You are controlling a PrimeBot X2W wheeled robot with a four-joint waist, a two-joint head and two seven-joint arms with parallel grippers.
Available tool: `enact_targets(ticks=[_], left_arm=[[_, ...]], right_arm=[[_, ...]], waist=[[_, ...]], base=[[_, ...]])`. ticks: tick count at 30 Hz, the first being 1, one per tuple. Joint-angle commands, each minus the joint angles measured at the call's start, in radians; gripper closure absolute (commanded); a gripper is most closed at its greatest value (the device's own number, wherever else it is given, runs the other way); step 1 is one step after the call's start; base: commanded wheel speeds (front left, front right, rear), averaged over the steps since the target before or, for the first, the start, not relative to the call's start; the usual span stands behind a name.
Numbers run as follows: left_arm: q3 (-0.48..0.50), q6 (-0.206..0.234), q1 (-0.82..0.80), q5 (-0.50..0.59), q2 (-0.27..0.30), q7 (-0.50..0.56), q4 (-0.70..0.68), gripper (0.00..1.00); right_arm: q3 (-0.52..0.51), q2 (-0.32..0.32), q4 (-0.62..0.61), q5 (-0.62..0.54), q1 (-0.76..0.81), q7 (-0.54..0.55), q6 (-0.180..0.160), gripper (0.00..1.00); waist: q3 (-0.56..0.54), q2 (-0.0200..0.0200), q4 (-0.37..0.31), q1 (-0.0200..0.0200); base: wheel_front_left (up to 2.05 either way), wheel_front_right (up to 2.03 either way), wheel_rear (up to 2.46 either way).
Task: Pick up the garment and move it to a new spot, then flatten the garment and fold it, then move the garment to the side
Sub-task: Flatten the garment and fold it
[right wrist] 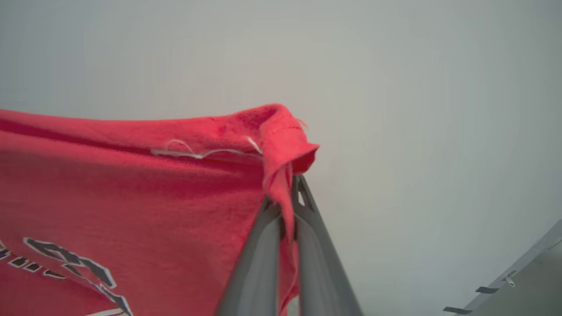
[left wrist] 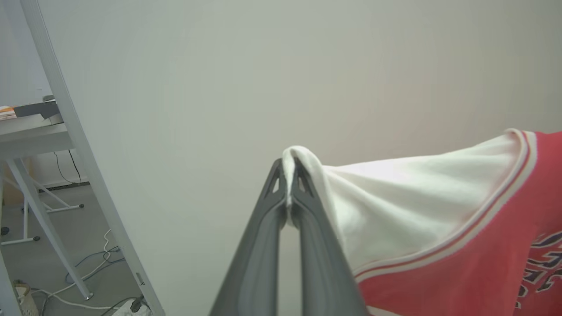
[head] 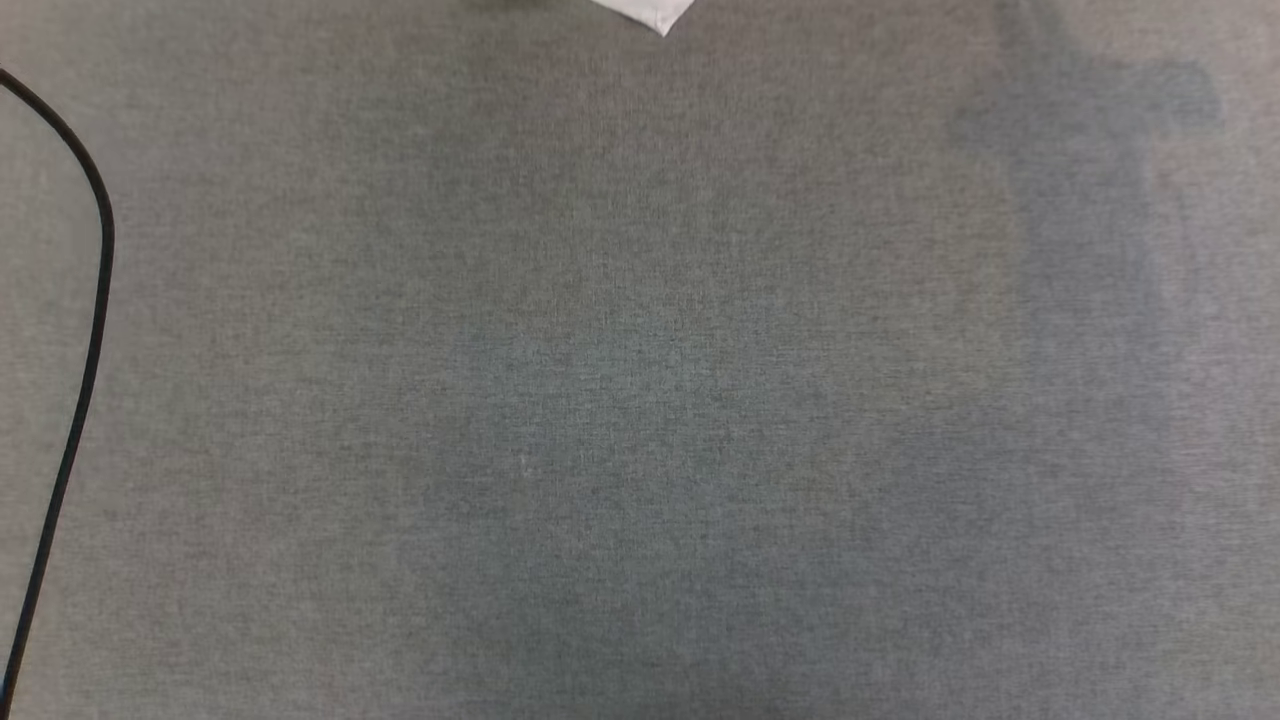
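The garment (left wrist: pixel 439 219) is a red T-shirt with white sleeves, striped trim and dark lettering, held up in the air between both arms. My left gripper (left wrist: pixel 288 169) is shut on the edge of a white sleeve, with the shirt stretching off to the right of its fingers. My right gripper (right wrist: pixel 292 186) is shut on a bunched red edge of the garment (right wrist: pixel 131 197), which spreads to the left in the right wrist view. In the head view, a small white tip of the garment (head: pixel 655 14) hangs at the top edge above the grey table (head: pixel 640 400).
A black cable (head: pixel 85 330) curves down the table's left side. In the left wrist view a white table frame (left wrist: pixel 83 158) and floor cables (left wrist: pixel 88 272) stand at the left, before a pale wall (left wrist: pixel 263 66).
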Motion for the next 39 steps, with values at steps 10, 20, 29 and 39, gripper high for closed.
enact_targets(ticks=[10, 20, 29, 39], left_arm=[[-0.036, -0.001, 0.095, -0.108, -0.033, -0.071, 0.074, 1.00], [-0.100, -0.001, 0.487, -0.248, -0.020, -0.092, -0.022, 1.00], [-0.003, 0.013, 0.949, -0.315, 0.029, -0.093, -0.236, 1.00], [0.047, 0.145, 1.374, -0.362, 0.080, -0.073, -0.526, 1.00]], right_arm=[[0.072, 0.011, 0.080, 0.096, 0.074, -0.048, -0.002, 1.00], [0.211, -0.034, -0.020, 0.286, 0.466, -0.105, -0.002, 1.00], [0.258, -0.105, -0.171, 0.412, 0.826, -0.095, -0.002, 1.00], [0.200, -0.145, -0.326, 0.439, 1.158, -0.044, -0.002, 1.00]], waist=[[0.129, 0.0000, 0.050, -0.0002], [-0.001, 0.0000, 0.056, -0.0002], [-0.176, 0.0000, 0.042, -0.0002], [-0.343, 0.0000, 0.024, -0.0002]], base=[[0.00, 0.00, 0.00], [0.00, 0.00, 0.00], [0.00, 0.00, 0.00], [0.00, 0.00, 0.00]])
